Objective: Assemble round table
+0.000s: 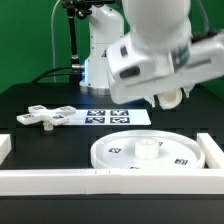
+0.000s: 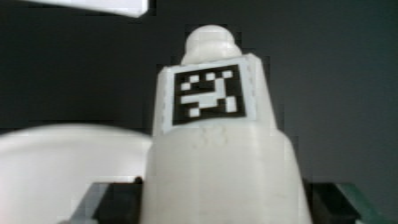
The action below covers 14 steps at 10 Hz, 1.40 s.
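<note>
In the wrist view, my gripper (image 2: 217,206) is shut on the short white post (image 2: 214,130). Its dark fingers (image 2: 111,200) press on both sides of the post's wide end. The post carries a square tag, and its narrow rounded tip points away from the camera. Part of the round disc (image 2: 63,160) shows beside the post. In the exterior view the disc (image 1: 150,152) lies flat near the front with a small hub at its middle. The arm hovers above it, and the post's end (image 1: 170,98) peeks out below the hand. The cross-shaped foot (image 1: 45,116) lies at the exterior view's left.
The marker board (image 1: 112,116) lies flat behind the disc. White border walls run along the front (image 1: 60,180) and beside the disc on the exterior view's right (image 1: 212,150). The arm's base (image 1: 95,60) stands at the back.
</note>
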Tool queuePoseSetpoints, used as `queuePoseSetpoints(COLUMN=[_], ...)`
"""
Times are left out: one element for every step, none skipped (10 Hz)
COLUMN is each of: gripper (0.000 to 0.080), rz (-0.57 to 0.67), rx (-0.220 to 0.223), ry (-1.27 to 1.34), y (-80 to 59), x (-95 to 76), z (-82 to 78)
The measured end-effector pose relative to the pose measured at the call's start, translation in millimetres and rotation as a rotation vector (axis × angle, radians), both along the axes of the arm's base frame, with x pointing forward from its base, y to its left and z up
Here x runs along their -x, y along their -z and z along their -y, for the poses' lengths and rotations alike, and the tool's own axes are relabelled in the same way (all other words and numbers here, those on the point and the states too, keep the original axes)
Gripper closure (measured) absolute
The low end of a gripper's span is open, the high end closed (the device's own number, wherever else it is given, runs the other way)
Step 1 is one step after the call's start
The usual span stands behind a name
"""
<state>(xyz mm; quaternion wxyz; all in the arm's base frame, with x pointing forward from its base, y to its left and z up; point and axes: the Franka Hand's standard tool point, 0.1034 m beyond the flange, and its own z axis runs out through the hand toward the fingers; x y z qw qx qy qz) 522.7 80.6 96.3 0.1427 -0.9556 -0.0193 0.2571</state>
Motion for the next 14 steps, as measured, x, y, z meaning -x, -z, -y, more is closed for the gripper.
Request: queuePoseSetpoints(gripper=[0.0390, 0.0390, 0.0390, 0.0390, 0.0390, 0.0390, 0.0390, 0.0390, 0.0390, 0.0390, 0.0390, 0.0390, 0.0390, 0.0390], rz=[0.045, 0.111, 0.181, 0.264, 0.331, 0.446, 0.583, 0.675, 0.769, 0.818, 0.919, 0.963, 0.944, 0.947], rx=[-0.005, 0.007, 0.024, 0.046, 0.063, 0.081, 0.095, 0.112, 0.133, 0.147, 0.181, 0.200, 0.194, 0.194], ry=[-0.004, 0.013, 0.028, 0.046, 0.059, 0.046, -0.018, -0.056, -0.088, -0.102, -0.098, -0.103, -0.106, -0.106], y=[-8.7, -11.7, -8.9, -7.9, -7.4, -5.2, -1.4, -2.7, -5.9, -6.9, -11.0, -7.4, -5.1, -5.2], x=[-6.8, -17.9, -21.2, -21.2, -24.0, -30.0, -32.0, -33.4, -40.6, -43.6, -49.7, -46.8, -44.8, -45.8], z=[5.3, 9.9, 10.8, 13.8, 16.7, 22.3, 29.6, 36.4, 43.6, 46.8, 51.5, 56.4, 55.1, 54.6])
